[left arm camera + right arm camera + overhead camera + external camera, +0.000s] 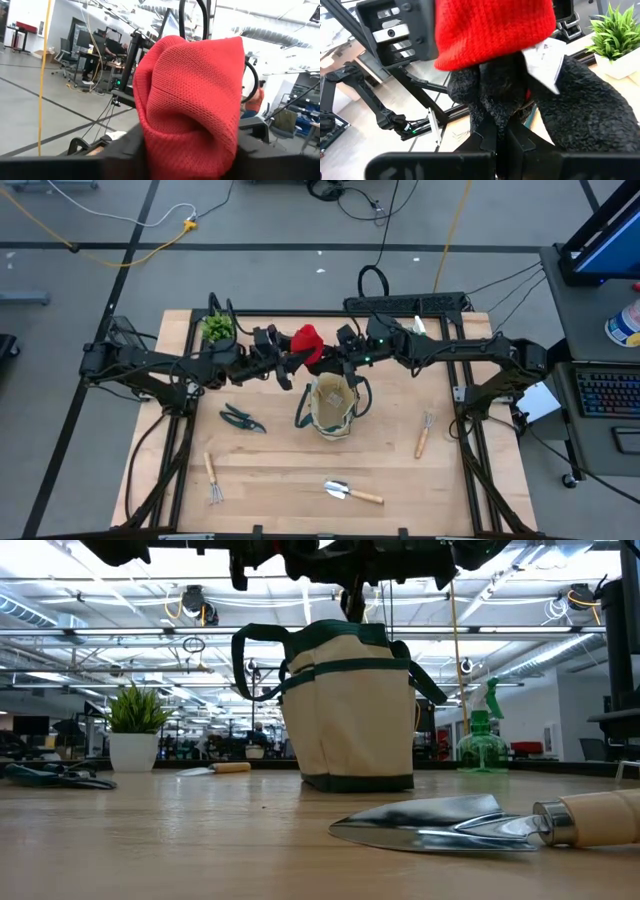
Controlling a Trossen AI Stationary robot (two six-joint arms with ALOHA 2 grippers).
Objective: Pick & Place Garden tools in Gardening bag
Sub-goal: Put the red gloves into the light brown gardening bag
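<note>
A red-black glove (306, 343) hangs in the air over the far side of the beige gardening bag (332, 408), between my two grippers. My left gripper (289, 366) comes at it from the table's left and is closing on its red knit cuff (190, 100). My right gripper (336, 360) comes from the right and is shut on the glove's black part (495, 100). The bag stands upright on its base at the table's middle, with its mouth up. My left gripper has the glove's red knit cuff (185, 150) between its two fingers, reaching about level from the table's left. The cuff bulges out bunched beyond the fingers, clear of the table. My right gripper pinches the glove's black fuzzy finger part (492, 122) between its shut fingers, level from the table's right. The red cuff lies beyond, toward the left gripper, and the glove is lifted clear above the bag.
Pruning shears (241, 418) lie left of the bag, a wooden-handled fork (212, 477) at the near left, a trowel (352, 492) at the near middle, another fork (424, 435) at the right. A potted plant (217, 328) stands far left, a green spray bottle (482, 740) behind the bag.
</note>
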